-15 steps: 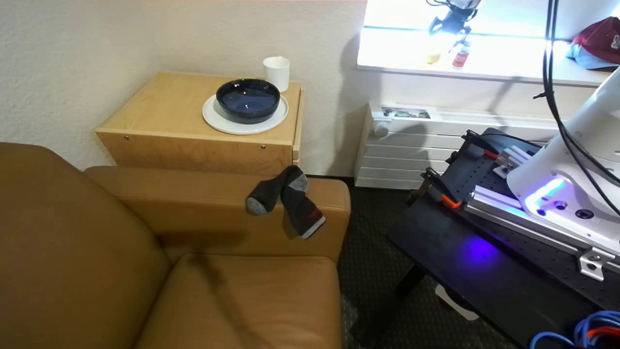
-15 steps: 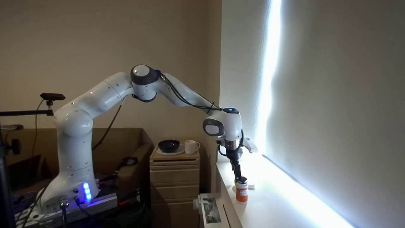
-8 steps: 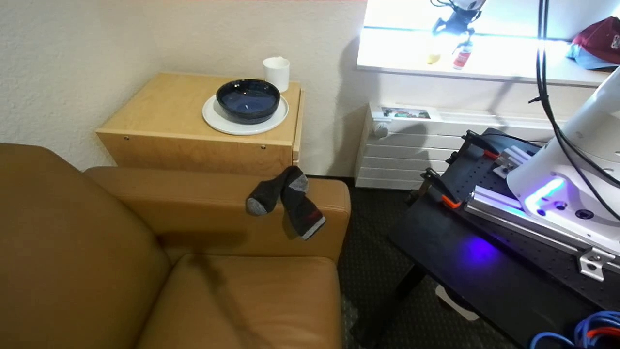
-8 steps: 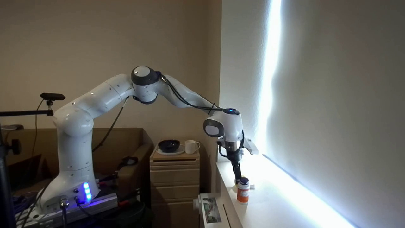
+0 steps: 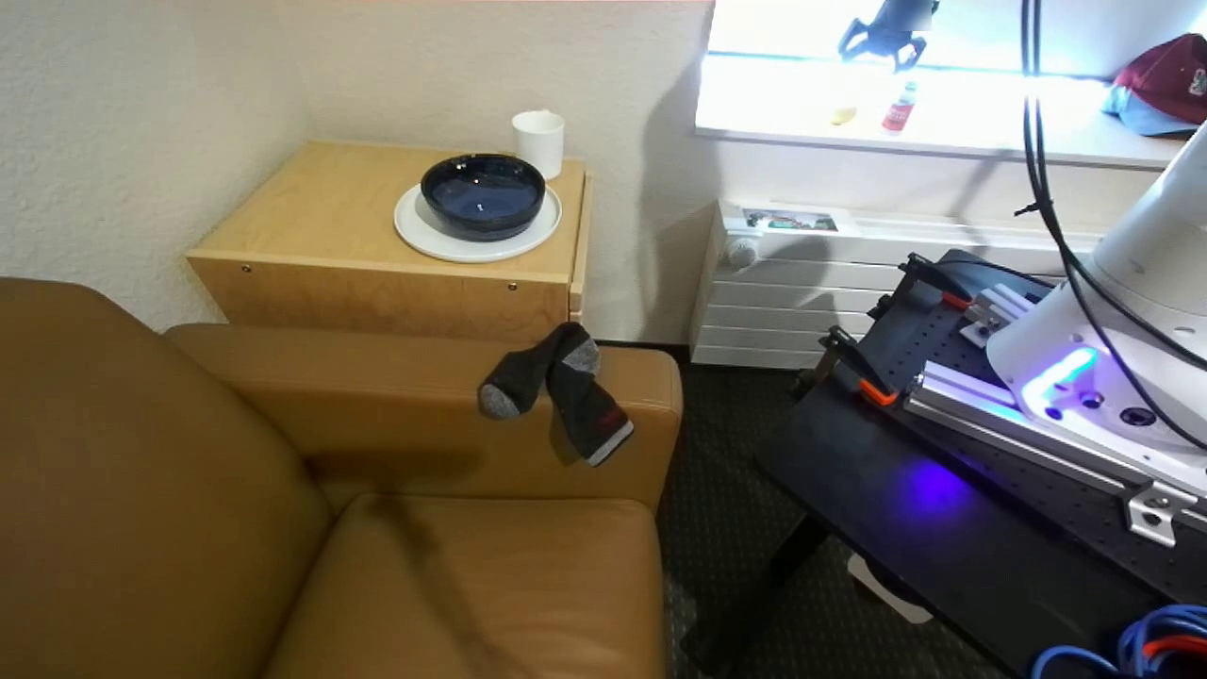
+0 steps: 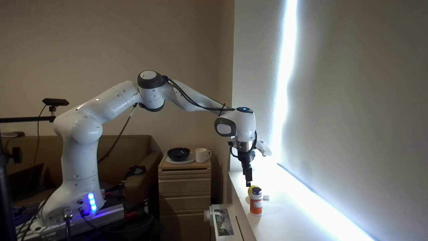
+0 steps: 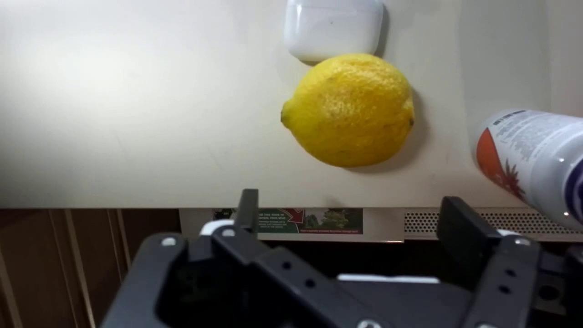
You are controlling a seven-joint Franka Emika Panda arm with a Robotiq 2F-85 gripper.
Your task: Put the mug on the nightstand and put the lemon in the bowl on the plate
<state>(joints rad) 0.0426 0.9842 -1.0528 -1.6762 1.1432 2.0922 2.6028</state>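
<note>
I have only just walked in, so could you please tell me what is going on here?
A robot arm has its open gripper near a lemon, holding nothing. The lemon lies on the windowsill, with a bottle close by. The mug already stands on the nightstand, beside the plate that the bowl rests on. The lemon is not yet in the bowl.

exterior: sofa [image 5: 528, 575] from above, robot arm [image 6: 152, 87] side-on
both exterior views shared the nightstand [image 5: 311, 207]; wrist view looked down close on the lemon [image 7: 348, 111]
</note>
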